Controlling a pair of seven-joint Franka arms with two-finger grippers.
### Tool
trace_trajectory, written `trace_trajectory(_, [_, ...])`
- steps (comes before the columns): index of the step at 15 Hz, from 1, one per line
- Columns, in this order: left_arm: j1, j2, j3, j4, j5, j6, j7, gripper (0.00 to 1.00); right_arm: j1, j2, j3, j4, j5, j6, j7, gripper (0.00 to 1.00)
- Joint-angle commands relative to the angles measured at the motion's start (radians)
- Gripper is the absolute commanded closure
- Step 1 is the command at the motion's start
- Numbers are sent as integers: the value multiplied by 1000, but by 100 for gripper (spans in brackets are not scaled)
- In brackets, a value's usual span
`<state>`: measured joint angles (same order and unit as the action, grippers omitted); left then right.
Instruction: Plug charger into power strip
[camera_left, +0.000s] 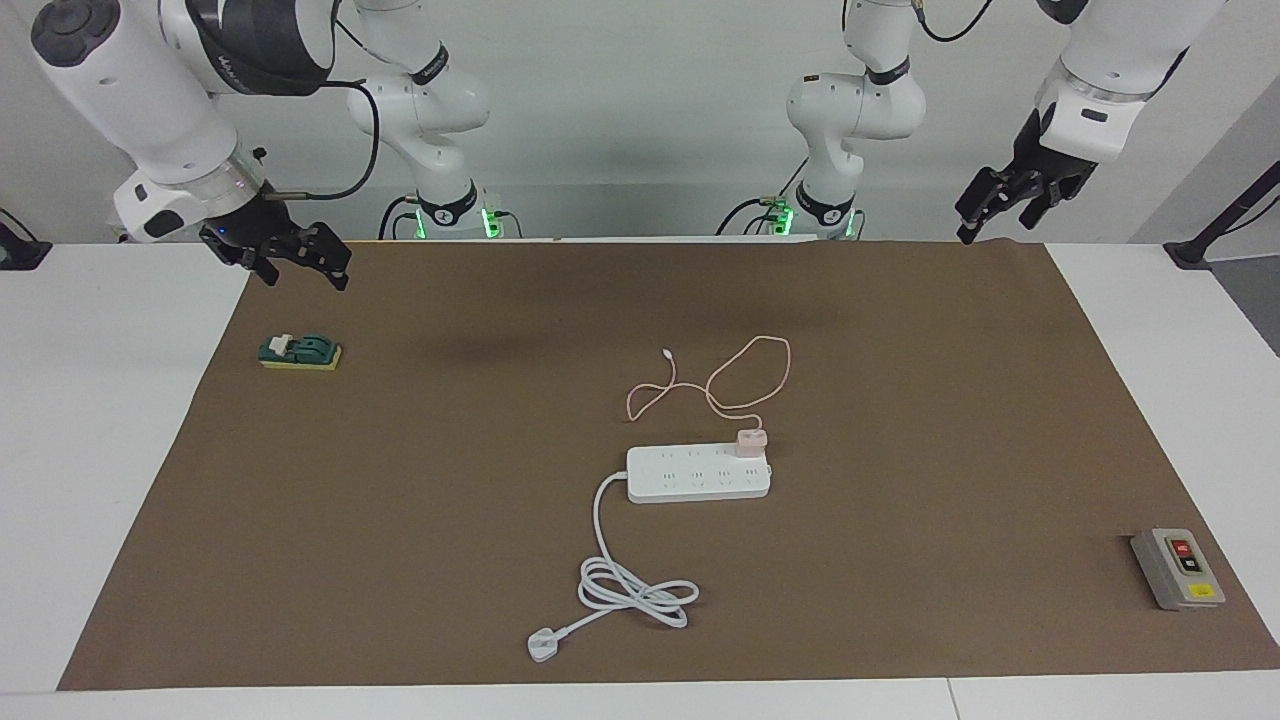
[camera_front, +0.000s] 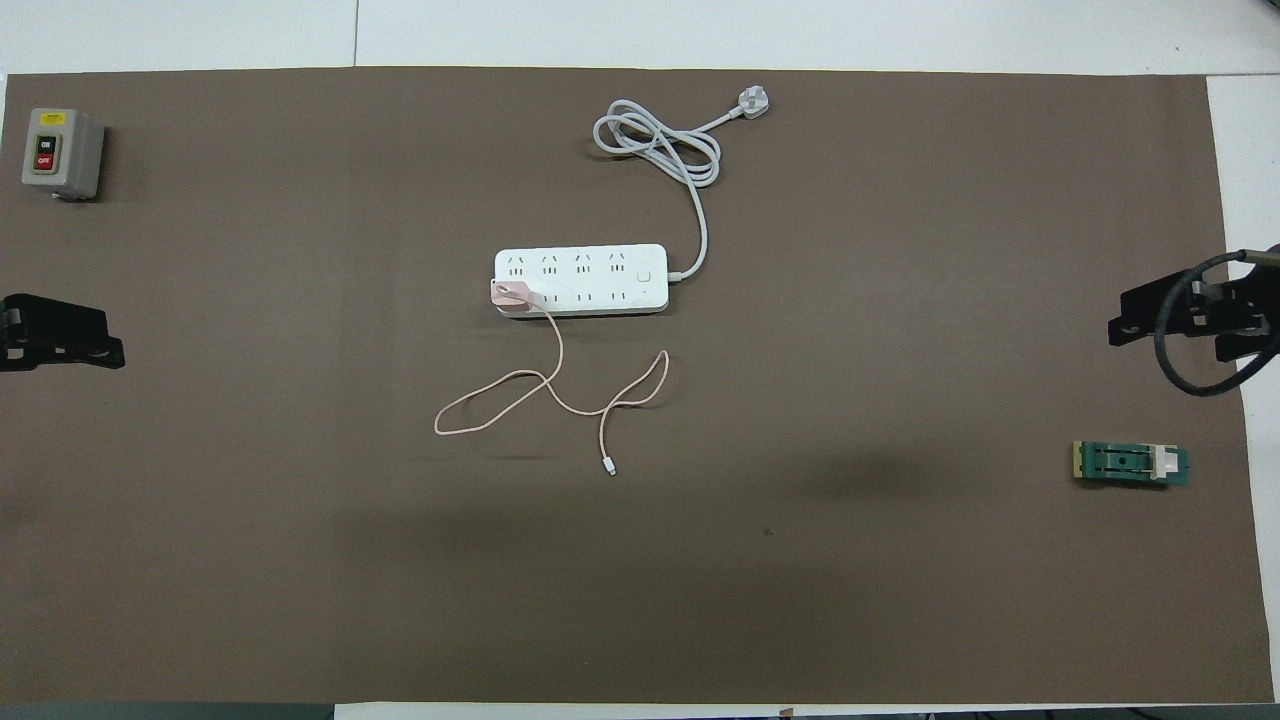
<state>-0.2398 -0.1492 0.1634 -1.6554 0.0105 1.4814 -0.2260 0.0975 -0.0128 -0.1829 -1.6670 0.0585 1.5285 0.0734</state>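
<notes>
The pale pink charger (camera_left: 751, 441) sits upright in a socket of the white power strip (camera_left: 690, 475), in the row nearer to the robots, at the strip's end toward the left arm. It also shows in the overhead view (camera_front: 508, 293) on the power strip (camera_front: 590, 280). Its thin pink cable (camera_front: 545, 395) loops on the mat nearer to the robots and ends in a small connector (camera_front: 610, 467). My left gripper (camera_left: 995, 230) is open and empty, raised over the mat's edge at the left arm's end. My right gripper (camera_left: 305, 280) is open and empty, raised over the mat's other end.
The strip's thick white cord (camera_left: 630, 585) coils farther from the robots and ends in a white plug (camera_left: 542, 645). A grey box with red and black buttons (camera_left: 1178, 568) stands toward the left arm's end. A green and yellow block (camera_left: 300, 352) lies under the right gripper's end.
</notes>
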Motion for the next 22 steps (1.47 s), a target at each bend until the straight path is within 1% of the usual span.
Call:
trace_trajectory(1, [17, -24, -4, -21, -9, -10, 77, 0, -13, -7, 10, 6, -11, -21, -21, 0])
trace_trajectory(3, [16, -21, -4, -18, -10, 11, 80, 0, -13, -6, 10, 6, -11, -21, -21, 0])
trace_trajectory(6, [16, -30, -5, -30, -10, -21, 66, 0, -13, -6, 10, 6, -12, -21, -21, 0])
trace_trajectory(9, [17, -27, -4, -23, -9, -12, 70, 0, -13, -7, 10, 6, -12, -21, -21, 0])
trace_trajectory(12, [65, -24, -5, -24, -6, -21, 79, 0, -13, -6, 10, 6, -11, -21, -21, 0])
trace_trajectory(16, [66, 10, -4, -14, 2, -15, 77, 0, -13, -6, 10, 6, -11, -21, -21, 0])
trace_trajectory(19, [129, 23, -24, -12, 3, -12, 80, 0, -13, -6, 10, 6, -12, -21, -21, 0])
trace_trajectory(20, [170, 25, -57, -12, 3, -12, 80, 0, -13, -7, 10, 6, -11, -21, -21, 0])
trace_trajectory(22, [328, 34, -216, -4, 2, -10, 82, 0, -13, -6, 10, 6, -11, -21, -21, 0])
